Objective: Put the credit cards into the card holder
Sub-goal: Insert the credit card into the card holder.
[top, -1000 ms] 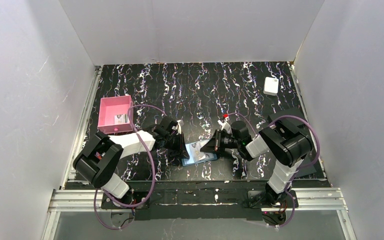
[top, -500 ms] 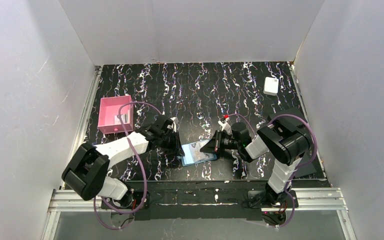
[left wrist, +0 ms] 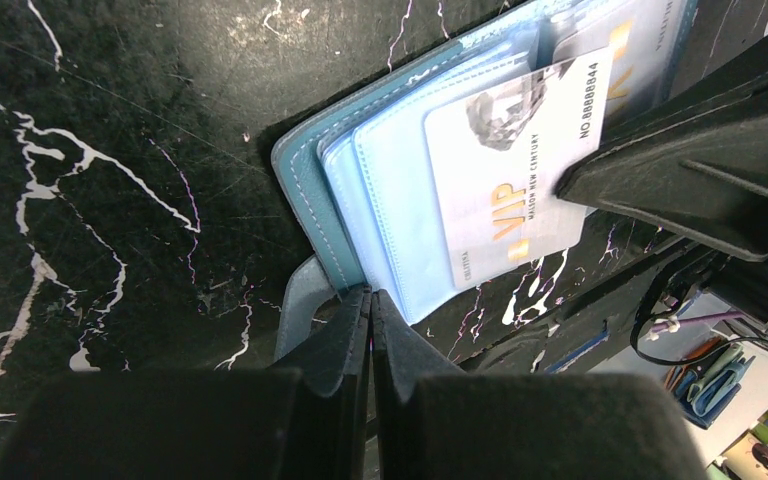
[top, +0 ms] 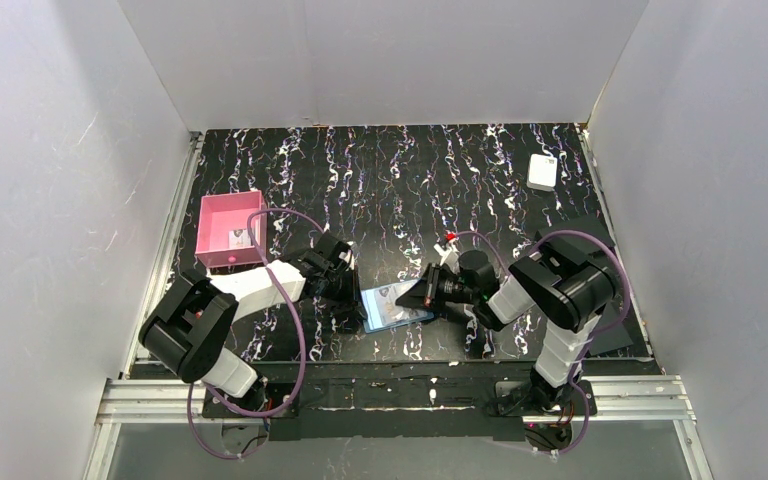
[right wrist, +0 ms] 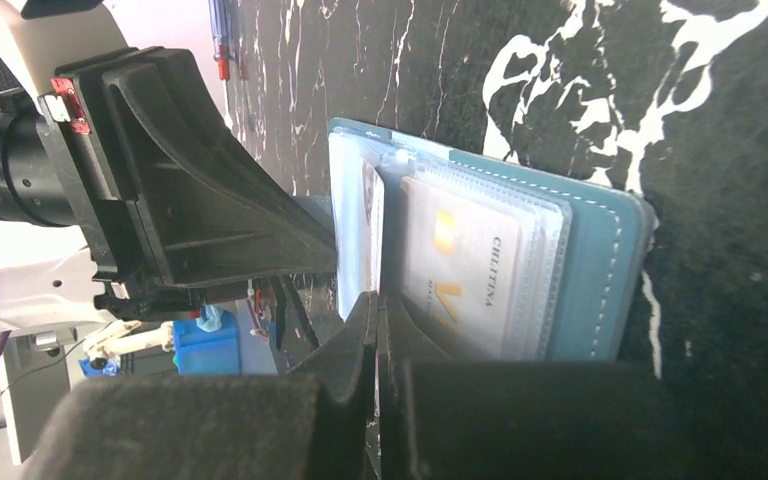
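Note:
The teal card holder (top: 397,307) lies open near the table's front middle. In the left wrist view its pale blue slots (left wrist: 400,200) carry a white VIP credit card (left wrist: 515,170), part tucked in. My left gripper (top: 346,287) is shut, its tips (left wrist: 370,295) touching the holder's left edge beside the snap tab (left wrist: 298,310). My right gripper (top: 423,294) is shut, its tips (right wrist: 377,300) against the inner sleeves next to a card (right wrist: 460,270). Its black finger (left wrist: 700,170) lies over the card's edge. Another card (top: 243,238) sits in the pink tray.
The pink square tray (top: 222,250) stands at the left, behind the left arm. A white box (top: 542,172) lies at the back right. A flat black rectangle (top: 615,338) lies by the right arm's base. White walls close in three sides.
The left arm's elbow swung out to the left and came back, its gripper staying at the holder's left edge. The right gripper shifted slightly toward the holder. Both stay shut.

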Action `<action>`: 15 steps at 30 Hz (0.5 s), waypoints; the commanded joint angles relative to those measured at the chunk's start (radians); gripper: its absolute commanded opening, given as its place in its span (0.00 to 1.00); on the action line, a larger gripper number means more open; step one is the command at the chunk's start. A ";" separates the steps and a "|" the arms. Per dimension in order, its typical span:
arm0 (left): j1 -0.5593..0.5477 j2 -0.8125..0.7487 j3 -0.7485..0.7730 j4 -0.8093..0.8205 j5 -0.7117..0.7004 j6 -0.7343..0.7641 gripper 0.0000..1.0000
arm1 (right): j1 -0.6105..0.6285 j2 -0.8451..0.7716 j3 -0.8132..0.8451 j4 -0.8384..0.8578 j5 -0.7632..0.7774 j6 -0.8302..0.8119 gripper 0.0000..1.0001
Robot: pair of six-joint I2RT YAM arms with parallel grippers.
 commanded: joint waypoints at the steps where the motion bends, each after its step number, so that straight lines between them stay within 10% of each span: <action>1: -0.002 0.016 -0.026 0.003 -0.038 0.019 0.00 | 0.030 0.043 -0.004 0.085 0.033 0.039 0.01; 15: -0.006 0.017 -0.047 0.024 -0.032 0.021 0.00 | 0.064 0.150 0.006 0.230 0.023 0.075 0.01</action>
